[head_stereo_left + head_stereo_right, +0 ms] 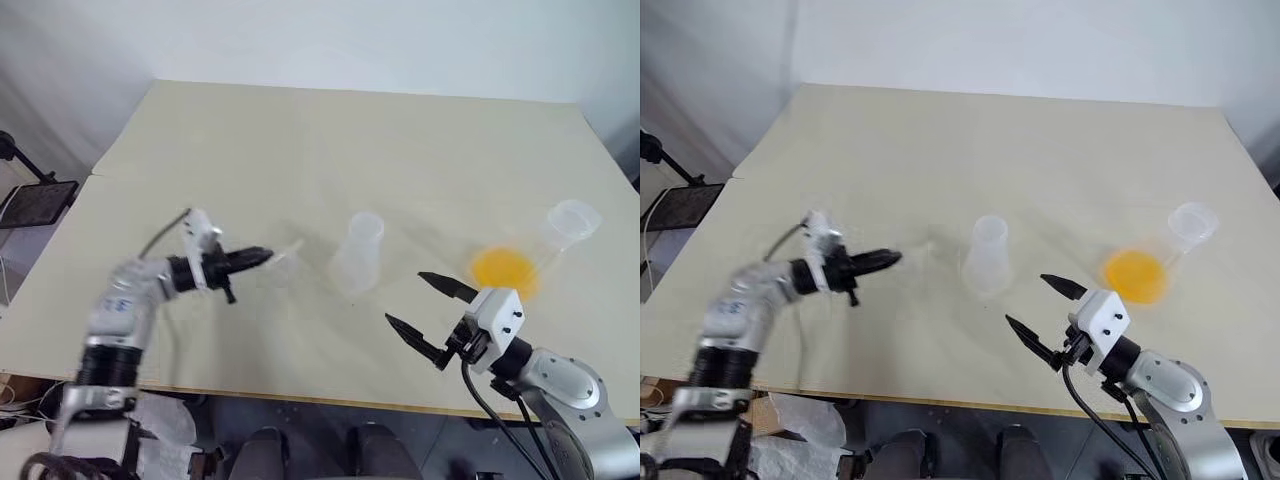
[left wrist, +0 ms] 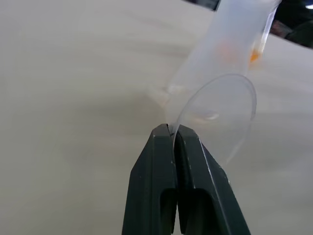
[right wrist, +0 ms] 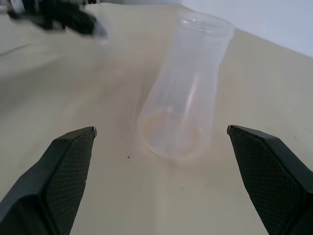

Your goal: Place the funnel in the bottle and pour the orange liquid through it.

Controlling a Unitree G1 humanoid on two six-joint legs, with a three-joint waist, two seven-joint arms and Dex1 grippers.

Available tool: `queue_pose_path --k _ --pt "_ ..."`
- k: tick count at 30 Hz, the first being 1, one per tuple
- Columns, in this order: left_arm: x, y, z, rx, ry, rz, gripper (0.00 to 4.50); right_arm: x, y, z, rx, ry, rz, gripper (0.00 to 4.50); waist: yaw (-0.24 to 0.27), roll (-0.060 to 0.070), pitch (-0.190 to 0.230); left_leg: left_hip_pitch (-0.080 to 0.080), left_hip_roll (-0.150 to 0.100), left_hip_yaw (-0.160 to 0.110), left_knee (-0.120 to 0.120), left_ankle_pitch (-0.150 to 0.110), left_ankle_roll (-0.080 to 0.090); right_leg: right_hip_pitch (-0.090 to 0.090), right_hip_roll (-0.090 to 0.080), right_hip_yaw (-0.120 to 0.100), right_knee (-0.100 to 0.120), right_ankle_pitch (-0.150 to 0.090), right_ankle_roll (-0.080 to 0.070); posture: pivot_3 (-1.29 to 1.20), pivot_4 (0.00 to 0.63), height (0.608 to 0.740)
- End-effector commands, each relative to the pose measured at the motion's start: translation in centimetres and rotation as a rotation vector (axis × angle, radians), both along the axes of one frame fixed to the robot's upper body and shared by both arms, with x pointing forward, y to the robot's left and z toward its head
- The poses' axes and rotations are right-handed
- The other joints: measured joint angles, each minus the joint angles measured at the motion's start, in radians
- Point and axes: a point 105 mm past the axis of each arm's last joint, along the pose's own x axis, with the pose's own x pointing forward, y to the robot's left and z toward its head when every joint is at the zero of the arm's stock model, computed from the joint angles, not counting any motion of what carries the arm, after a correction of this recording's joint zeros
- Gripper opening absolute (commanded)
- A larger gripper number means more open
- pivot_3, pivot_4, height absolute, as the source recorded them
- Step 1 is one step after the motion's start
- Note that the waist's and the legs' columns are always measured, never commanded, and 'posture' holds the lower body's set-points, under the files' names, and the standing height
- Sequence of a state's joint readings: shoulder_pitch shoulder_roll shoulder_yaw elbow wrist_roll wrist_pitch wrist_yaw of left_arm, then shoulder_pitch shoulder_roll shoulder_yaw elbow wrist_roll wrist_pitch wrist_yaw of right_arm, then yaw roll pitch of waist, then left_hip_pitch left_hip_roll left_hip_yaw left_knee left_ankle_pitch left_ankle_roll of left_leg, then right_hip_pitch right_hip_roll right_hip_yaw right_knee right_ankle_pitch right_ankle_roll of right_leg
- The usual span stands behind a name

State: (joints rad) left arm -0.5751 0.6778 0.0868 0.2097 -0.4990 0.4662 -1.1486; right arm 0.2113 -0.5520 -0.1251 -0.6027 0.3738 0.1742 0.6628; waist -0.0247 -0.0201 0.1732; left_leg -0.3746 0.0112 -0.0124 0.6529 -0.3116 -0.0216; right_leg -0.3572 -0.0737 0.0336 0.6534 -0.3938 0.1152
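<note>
Funnel (image 2: 217,115) pinched by its rim in the left gripper (image 1: 258,257), jaws clamped tight on it, held above the table (image 1: 300,140) just left of the empty bottle (image 1: 358,254). Right gripper (image 1: 428,308) hovers with fingers spread wide, nothing in them. Orange liquid (image 1: 504,270) sits in the second flask (image 1: 545,250), far right.
</note>
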Motion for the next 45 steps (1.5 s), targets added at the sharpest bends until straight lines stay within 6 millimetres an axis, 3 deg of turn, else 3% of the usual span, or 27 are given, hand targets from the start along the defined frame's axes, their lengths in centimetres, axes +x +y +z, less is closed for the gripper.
queue_pose_path --k 1,4,8,11,15,19,27,33,45 --pt "-0.4 -0.2 4.0 -0.025 0.062 -0.112 0.05 -0.9 -0.4 2.8 0.029 -0.132 -0.030 4.50 0.005 0.000 0.000 0.000 0.000 0.000 0.000 0.000 0.000 0.000 0.000 0.000 0.000 0.000 0.000 0.00 0.150 0.740" --pt "-0.5 -1.7 6.2 0.048 0.191 -0.195 0.05 -1.3 -1.1 4.1 0.098 -0.161 -0.090 4.50 0.014 0.000 0.001 -0.002 -0.001 -0.002 0.000 0.000 0.000 0.000 0.001 -0.001 0.001 0.000 0.000 0.00 0.150 0.740" --pt "-0.7 -4.1 7.8 0.130 0.296 -0.288 0.05 -1.6 -2.1 5.4 0.133 -0.211 -0.164 4.50 0.020 0.002 0.002 -0.003 -0.001 -0.002 0.000 0.000 0.001 -0.001 0.008 0.000 0.002 0.000 0.000 0.00 0.150 0.740" --pt "-0.7 -6.9 9.3 0.168 0.355 -0.366 0.05 -2.2 -2.2 5.9 0.127 -0.241 -0.189 4.50 0.021 0.002 0.003 -0.003 0.000 -0.002 0.000 0.000 0.000 -0.001 0.010 0.001 0.002 0.000 0.000 0.00 0.150 0.740" --pt "0.2 -9.5 10.3 0.218 0.354 -0.381 0.05 -2.7 -2.1 5.6 0.117 -0.241 -0.216 4.50 0.021 0.003 0.005 -0.011 0.001 -0.004 0.004 0.001 -0.001 -0.006 0.012 0.001 0.003 0.000 0.000 0.00 0.150 0.740" --pt "1.0 -12.6 11.5 0.221 0.413 -0.355 0.05 -3.5 -2.3 3.9 0.112 -0.189 -0.281 4.50 0.021 0.003 0.005 -0.015 0.001 -0.003 0.006 0.001 -0.001 -0.013 0.012 0.002 0.007 0.000 0.000 0.00 0.150 0.740" --pt "1.6 -13.3 11.6 0.347 0.445 -0.334 0.05 -3.8 -1.9 3.5 0.135 -0.188 -0.322 4.50 -0.002 0.003 0.005 -0.015 0.001 0.003 0.007 0.002 -0.002 -0.018 0.013 0.003 0.008 0.000 0.000 0.00 0.150 0.740" --pt "1.9 -13.2 13.1 0.361 0.420 -0.329 0.05 -4.0 -1.6 3.0 0.151 -0.189 -0.341 4.50 -0.002 0.003 0.005 -0.016 0.001 0.004 0.007 0.002 -0.002 -0.019 0.012 0.004 0.009 0.000 0.000 0.00 0.150 0.740" --pt "1.6 -13.2 13.5 0.422 0.415 -0.329 0.05 -4.4 -2.6 2.9 0.136 -0.195 -0.384 4.50 -0.002 0.003 0.005 -0.016 0.001 0.003 0.007 0.002 -0.002 -0.019 0.012 0.009 0.011 0.000 0.000 0.00 0.150 0.740"
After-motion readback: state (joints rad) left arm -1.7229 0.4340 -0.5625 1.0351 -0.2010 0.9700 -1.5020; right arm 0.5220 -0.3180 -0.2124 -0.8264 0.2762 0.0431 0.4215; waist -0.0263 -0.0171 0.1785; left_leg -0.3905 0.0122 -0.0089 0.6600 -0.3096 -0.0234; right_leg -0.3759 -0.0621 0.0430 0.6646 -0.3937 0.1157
